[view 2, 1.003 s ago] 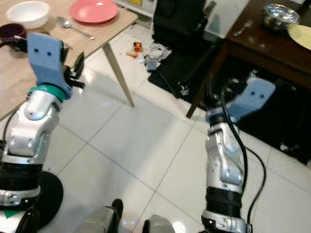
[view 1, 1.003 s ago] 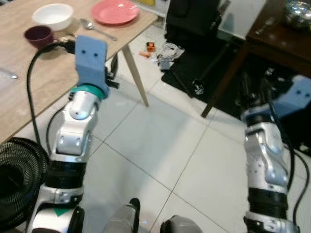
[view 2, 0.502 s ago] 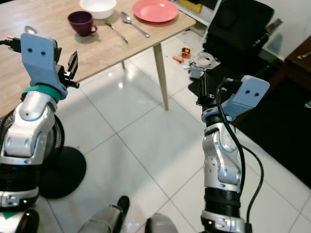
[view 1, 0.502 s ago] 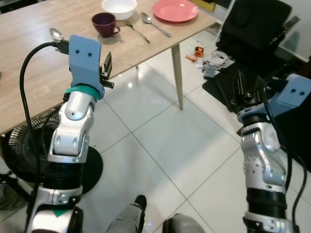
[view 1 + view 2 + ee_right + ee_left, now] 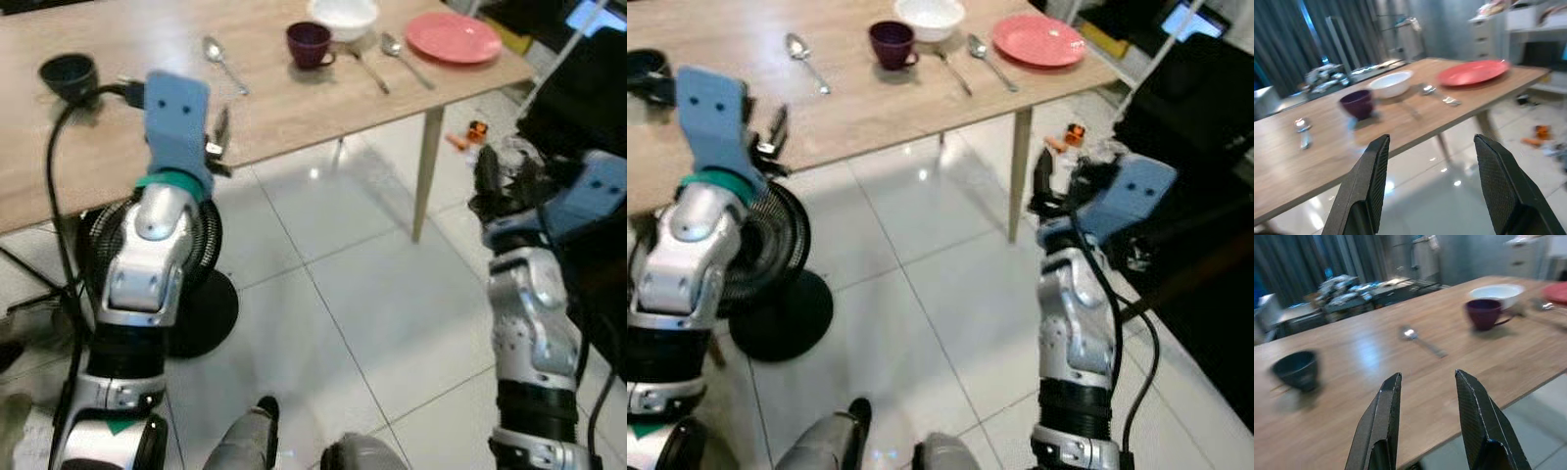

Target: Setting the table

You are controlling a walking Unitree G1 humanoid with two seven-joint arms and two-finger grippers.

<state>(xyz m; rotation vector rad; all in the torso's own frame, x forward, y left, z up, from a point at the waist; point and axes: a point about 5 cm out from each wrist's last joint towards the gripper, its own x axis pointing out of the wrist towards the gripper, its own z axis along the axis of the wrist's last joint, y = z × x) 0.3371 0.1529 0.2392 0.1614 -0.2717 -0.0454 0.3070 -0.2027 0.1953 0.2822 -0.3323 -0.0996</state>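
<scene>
On the wooden table (image 5: 274, 108) lie a pink plate (image 5: 453, 37), white bowl (image 5: 343, 14), purple cup (image 5: 310, 44), a fork (image 5: 368, 70), two spoons (image 5: 221, 63) and a dark cup (image 5: 67, 74). The left gripper (image 5: 1426, 423) is raised at the table's near edge, fingers spread and empty. The right gripper (image 5: 1432, 186), also spread and empty, is held up over the tiled floor (image 5: 343, 294), off the table's corner.

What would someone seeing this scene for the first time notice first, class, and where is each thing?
The long wooden table stands out, with a pink plate at its far right end, then a white bowl and a purple cup beside it. The left gripper and right gripper, both open, are raised toward the table's near edge, above the white tiled floor.
</scene>
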